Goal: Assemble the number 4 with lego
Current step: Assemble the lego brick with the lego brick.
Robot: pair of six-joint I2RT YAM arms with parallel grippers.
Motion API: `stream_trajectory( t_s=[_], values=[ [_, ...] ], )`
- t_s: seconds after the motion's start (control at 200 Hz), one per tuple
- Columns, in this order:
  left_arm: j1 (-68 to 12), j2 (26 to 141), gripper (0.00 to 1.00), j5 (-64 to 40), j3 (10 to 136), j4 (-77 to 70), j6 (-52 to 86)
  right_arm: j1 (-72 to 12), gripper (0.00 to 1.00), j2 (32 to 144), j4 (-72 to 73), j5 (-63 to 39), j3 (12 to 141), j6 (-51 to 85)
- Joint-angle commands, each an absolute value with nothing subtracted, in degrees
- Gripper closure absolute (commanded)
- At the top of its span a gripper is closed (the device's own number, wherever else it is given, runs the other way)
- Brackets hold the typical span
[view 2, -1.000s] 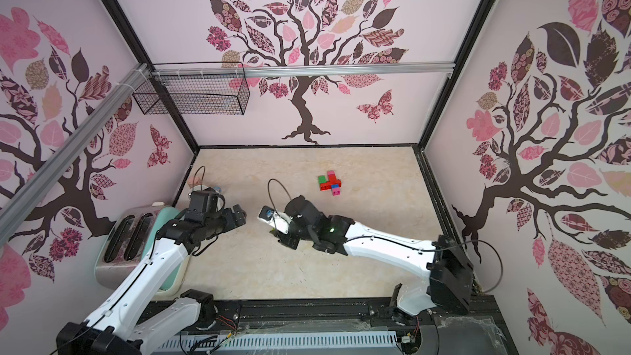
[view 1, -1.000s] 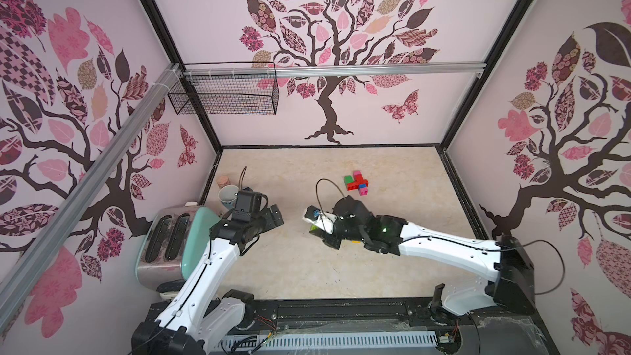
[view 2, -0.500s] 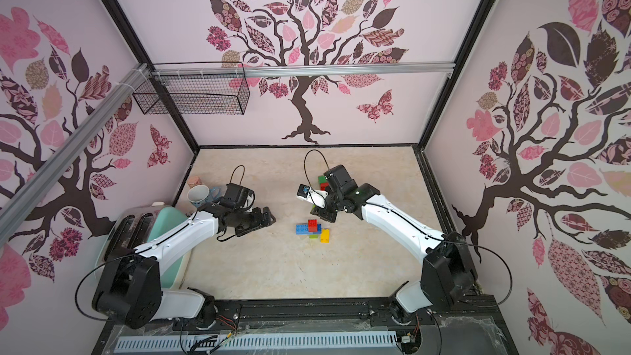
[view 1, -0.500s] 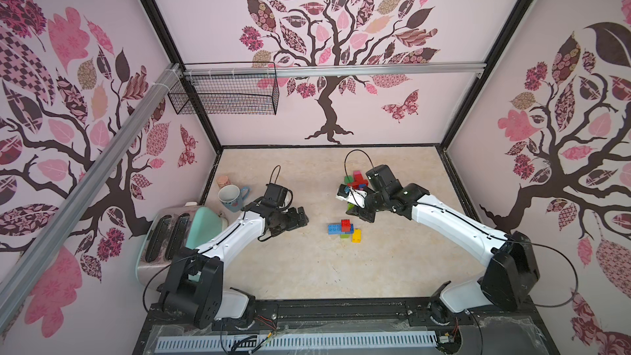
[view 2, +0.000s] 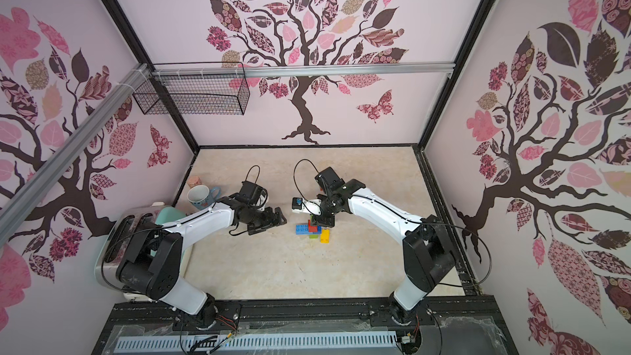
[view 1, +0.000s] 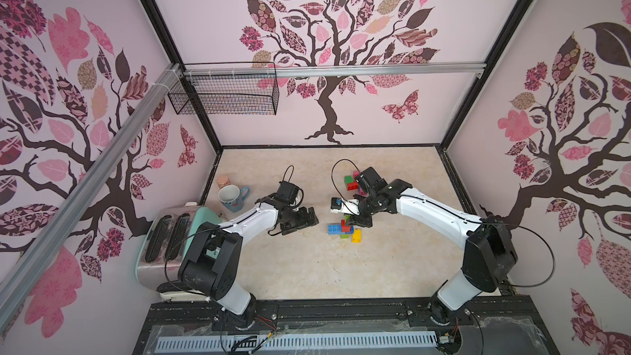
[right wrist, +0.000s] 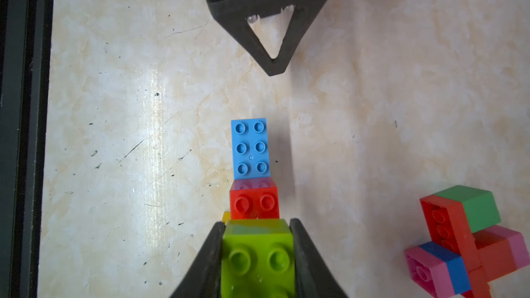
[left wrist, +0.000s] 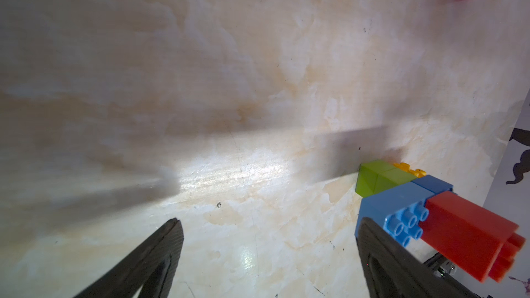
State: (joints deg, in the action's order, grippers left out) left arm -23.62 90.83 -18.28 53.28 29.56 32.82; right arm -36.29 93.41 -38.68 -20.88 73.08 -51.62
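Lego (view 1: pixel 343 228) assembly sits at the middle of the table (view 1: pixel 307 268): 1 long blue brick (right wrist: pixel 250 147), then 1 red brick (right wrist: pixel 253 202), with 1 yellow brick (view 1: pixel 356 235) alongside. Left gripper (left wrist: pixel 268 222) stands fully open and empty, 1 finger (left wrist: pixel 378 253) just beside the blue end. Right gripper (right wrist: pixel 257 225) is clamped on 1 lime brick (right wrist: pixel 258 256) next to the red one; seating cannot be confirmed. Risk, in my judgement: off-square pressing would skid the unbraced row across the smooth table or split a joint. Spare bricks (right wrist: pixel 464 239) lie beyond the right gripper. Containers: wire basket (view 1: pixel 225 97) and mug (view 1: pixel 230 198) show nothing inside.
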Motion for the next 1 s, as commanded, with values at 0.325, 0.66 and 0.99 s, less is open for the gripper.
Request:
stream_trajectory(
  t_s=[0.325,0.66,0.99],
  values=[
    [-24.0,91.3,0.02,-19.2,54.0,27.6,33.1,-36.3,1.0,99.3,-41.9,-23.5,75.6,-53.7],
    [-24.1,91.1,0.02,-19.2,53.6,27.5,33.3,-36.3,1.0,102.2,-43.2,-19.3,72.3,-53.4],
    [-24.8,91.7,0.02,-19.2,54.4,28.0,32.9,-36.2,1.0,99.1,-41.4,-21.3,69.1,-53.0]
  ],
)
